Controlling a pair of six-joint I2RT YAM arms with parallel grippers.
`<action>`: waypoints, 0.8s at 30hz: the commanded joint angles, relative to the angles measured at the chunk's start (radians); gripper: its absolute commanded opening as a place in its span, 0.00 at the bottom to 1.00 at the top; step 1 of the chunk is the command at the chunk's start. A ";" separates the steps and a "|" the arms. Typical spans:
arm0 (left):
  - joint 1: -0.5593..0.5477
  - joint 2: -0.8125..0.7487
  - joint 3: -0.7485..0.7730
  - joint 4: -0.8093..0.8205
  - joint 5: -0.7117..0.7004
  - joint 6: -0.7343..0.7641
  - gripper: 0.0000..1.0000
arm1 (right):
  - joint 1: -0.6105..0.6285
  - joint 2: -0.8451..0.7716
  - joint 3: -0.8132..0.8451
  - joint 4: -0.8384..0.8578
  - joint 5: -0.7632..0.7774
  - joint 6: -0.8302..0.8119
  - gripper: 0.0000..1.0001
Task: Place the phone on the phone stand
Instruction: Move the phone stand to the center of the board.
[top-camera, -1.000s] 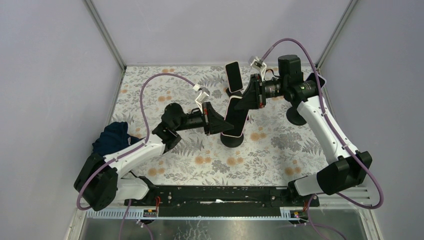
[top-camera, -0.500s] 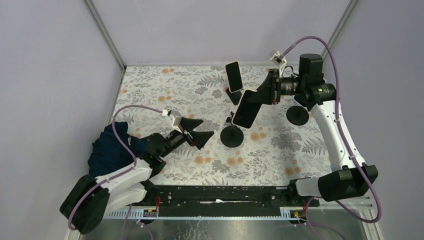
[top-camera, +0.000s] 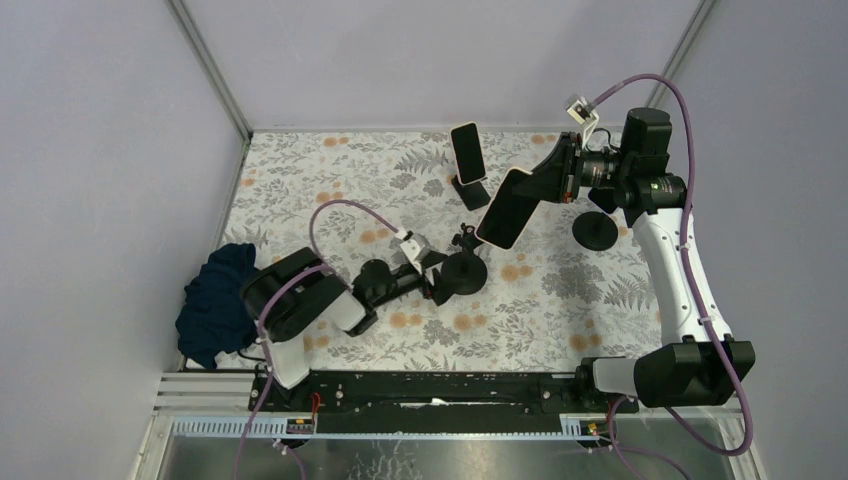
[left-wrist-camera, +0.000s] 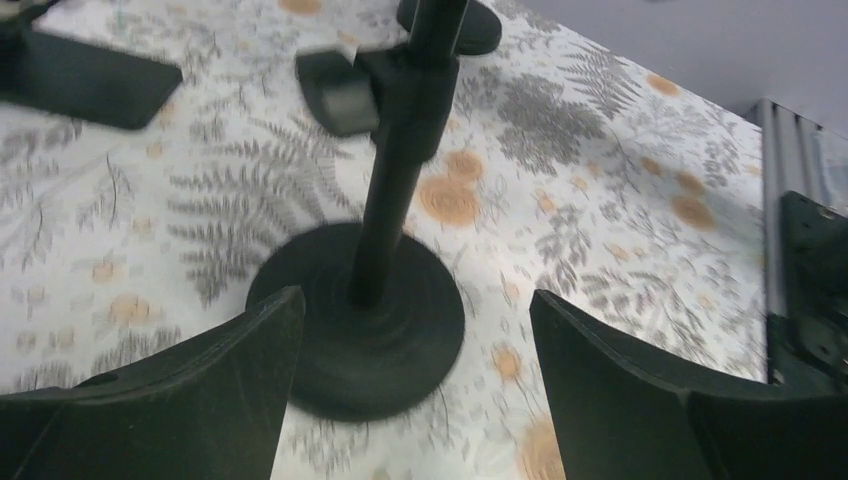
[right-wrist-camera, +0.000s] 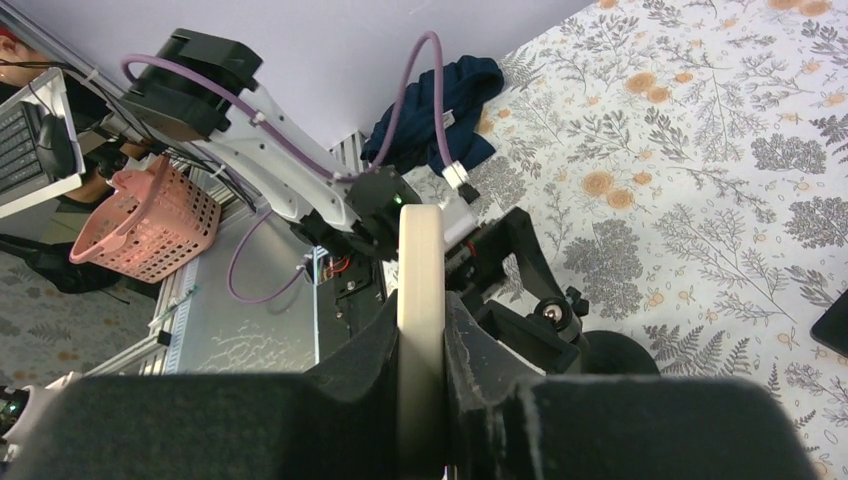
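Black phone stand (top-camera: 466, 270) on bench (top-camera: 330, 180): left pincer (top-camera: 438, 281) agape, flanking its base. White-edged phone (top-camera: 503, 210) at its one o'clock, clamped in right pincer (top-camera: 535, 185).

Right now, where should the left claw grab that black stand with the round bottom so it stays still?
Probably the thin upright post of the phone stand, just above the round base. Come in low from the side where the open left gripper sits: the post fits between its fingers, while the flat base looks too wide and low to pinch.
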 joint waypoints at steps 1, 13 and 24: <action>-0.060 0.110 0.127 0.199 -0.162 0.151 0.88 | -0.007 -0.043 0.004 0.093 -0.074 0.068 0.00; -0.091 0.274 0.262 0.204 -0.277 0.078 0.53 | -0.010 -0.033 0.001 0.112 -0.086 0.087 0.00; -0.009 0.239 0.204 0.204 0.156 0.131 0.00 | -0.015 -0.033 -0.017 0.125 -0.080 0.093 0.00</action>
